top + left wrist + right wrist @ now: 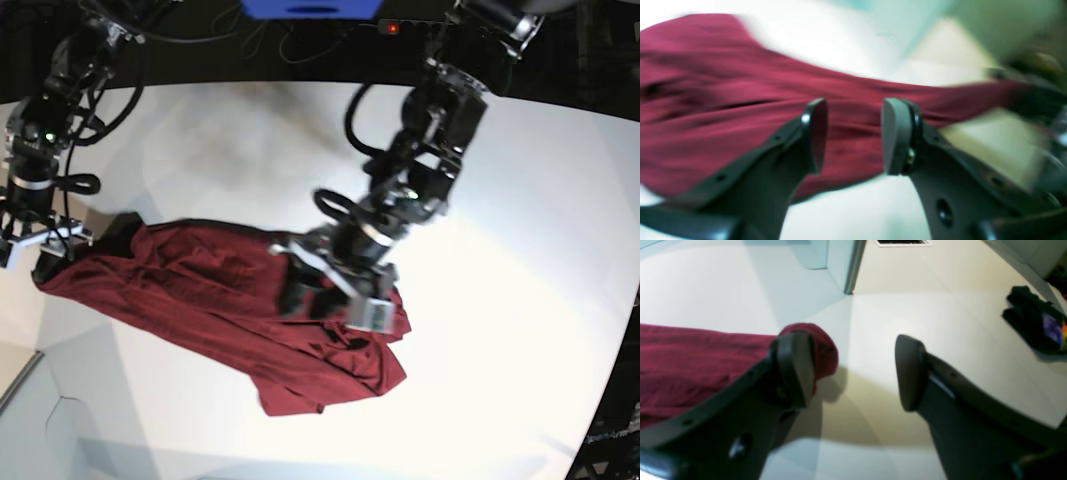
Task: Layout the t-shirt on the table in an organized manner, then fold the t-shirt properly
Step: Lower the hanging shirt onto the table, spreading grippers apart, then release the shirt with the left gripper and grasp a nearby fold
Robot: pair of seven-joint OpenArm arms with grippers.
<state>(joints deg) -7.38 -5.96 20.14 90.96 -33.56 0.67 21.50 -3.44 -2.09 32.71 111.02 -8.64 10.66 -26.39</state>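
Observation:
The dark red t-shirt (200, 290) lies rumpled across the white table (500, 250), stretched from the far left to the middle. My left gripper (322, 292) hovers well above its right part. In the blurred left wrist view that gripper (853, 133) stands open, and the t-shirt (706, 100) shows behind the gap with nothing pinched. My right gripper (40, 252) is at the t-shirt's left end. In the right wrist view it (853, 370) stands wide open, and a rounded end of the t-shirt (690, 363) lies beside its left finger (795, 370).
A black bundle with a colourful patch (1033, 320) lies off to the right in the right wrist view. The table's edge (20, 385) runs close at the lower left of the base view. Black cables (100, 60) hang along the right arm.

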